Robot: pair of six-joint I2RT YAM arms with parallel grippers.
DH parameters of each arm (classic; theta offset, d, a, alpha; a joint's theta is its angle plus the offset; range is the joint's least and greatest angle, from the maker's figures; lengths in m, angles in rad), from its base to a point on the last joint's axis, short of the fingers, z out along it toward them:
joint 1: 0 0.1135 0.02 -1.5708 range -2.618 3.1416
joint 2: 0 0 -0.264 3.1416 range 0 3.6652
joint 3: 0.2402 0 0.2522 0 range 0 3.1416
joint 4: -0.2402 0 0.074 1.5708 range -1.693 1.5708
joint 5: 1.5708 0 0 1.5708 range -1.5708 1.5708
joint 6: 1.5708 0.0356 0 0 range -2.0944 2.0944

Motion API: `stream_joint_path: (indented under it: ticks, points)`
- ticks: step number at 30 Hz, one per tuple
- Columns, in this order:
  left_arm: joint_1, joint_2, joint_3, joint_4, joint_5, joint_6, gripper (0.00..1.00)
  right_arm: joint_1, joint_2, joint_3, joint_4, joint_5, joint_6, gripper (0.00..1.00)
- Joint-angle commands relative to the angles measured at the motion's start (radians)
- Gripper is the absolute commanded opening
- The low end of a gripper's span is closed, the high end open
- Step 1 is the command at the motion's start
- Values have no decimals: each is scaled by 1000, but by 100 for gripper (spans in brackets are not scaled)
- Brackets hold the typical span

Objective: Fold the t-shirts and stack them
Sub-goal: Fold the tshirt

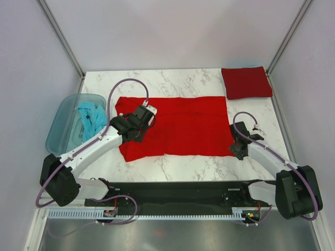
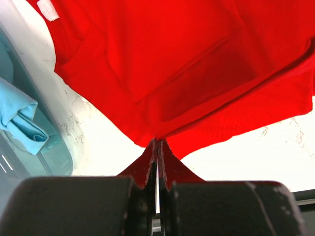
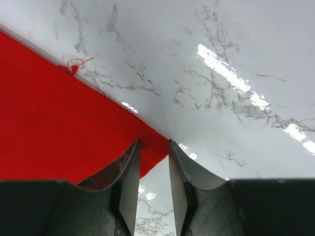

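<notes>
We see the bright red t-shirt lying opened out in the middle of the marble table. It is mostly flat, with its long side running left to right and some folds along its left edge.

The left gripper sits over the shirt's left part. Its fingers are pressed together with a pinch of the red cloth caught between them. In the left wrist view the fabric rises into a small peak at the fingertips and spreads away from there in layered folds. A white label shows at the far top corner of that view.

The right gripper is down at the near right corner of the same shirt. Its fingers stand a narrow way apart. The tip of the corner lies across the gap at their ends, and bare table shows between them lower down. They are not closed on the cloth. A loose red thread curls off the hem further along.

The darker crimson t-shirt lies folded as a flat square at the far right corner of the table, well apart from the red one. The teal-blue t-shirt is bunched inside the translucent blue tub, which stands at the table's left edge, just beside the left arm.
</notes>
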Motion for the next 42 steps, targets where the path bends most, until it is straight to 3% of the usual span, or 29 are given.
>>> stream_joint_path:
  ticks: [1,13,25,27,28,29,42]
  points:
    - [8,-28,17,2,-41,38,2,-4,-29,-14,-5,43,32,37]
    - [16,-28,23,-2,-46,38,2,-4,-84,-11,-46,27,76,38]
    - [17,-22,31,-5,-46,36,2,-4,-12,-52,21,16,69,36]
    - [17,-27,35,-7,-55,39,2,-4,-6,-49,18,29,59,29]
    - [17,-28,37,-7,-60,41,2,-4,-9,-44,18,33,53,21]
    - [17,-34,43,-11,-63,42,2,-4,-12,-43,18,36,50,2]
    - [49,-74,135,-30,-120,97,2,-4,-78,55,32,43,-143,0]
